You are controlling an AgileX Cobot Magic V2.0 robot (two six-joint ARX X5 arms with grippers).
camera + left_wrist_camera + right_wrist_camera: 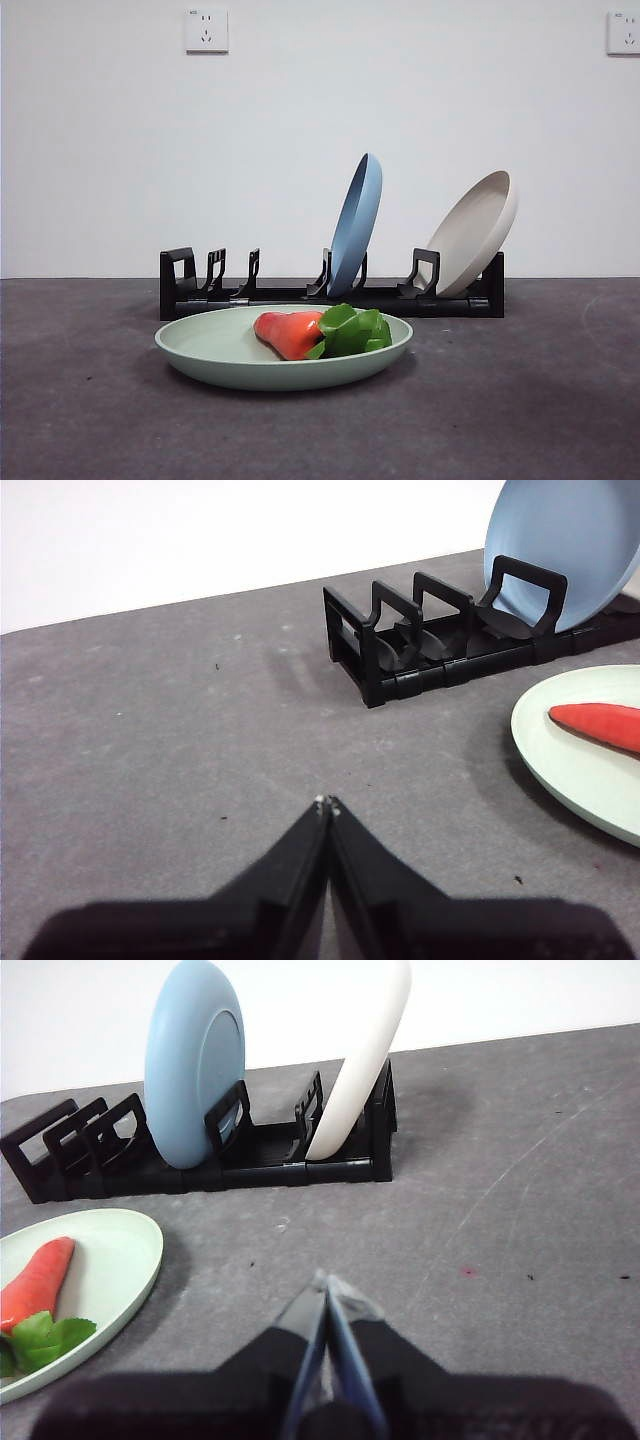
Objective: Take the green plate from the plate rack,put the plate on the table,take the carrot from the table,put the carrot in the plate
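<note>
Looks finished: carrot (291,332) lying inside the green plate (215,350), plate flat on the desk (90,410) at lower centre of the front view, just in front of the rack (180,285). Nothing left but to keep both arms back and steady, away from the plate rim, so as not to nudge it.

Left fingers (327,805) pressed together, empty, low in the left wrist frame, with the plate at the right edge, well apart. Right fingers (326,1285) likewise closed on nothing, plate at lower left of that frame.

Around: blue plate (357,222) leaning in the rack's middle slot, beige plate (475,232) tilted at its right end, left slots bare. Two wall sockets (206,30) at the top of the front view. Nothing blocking either arm's retreat.
</note>
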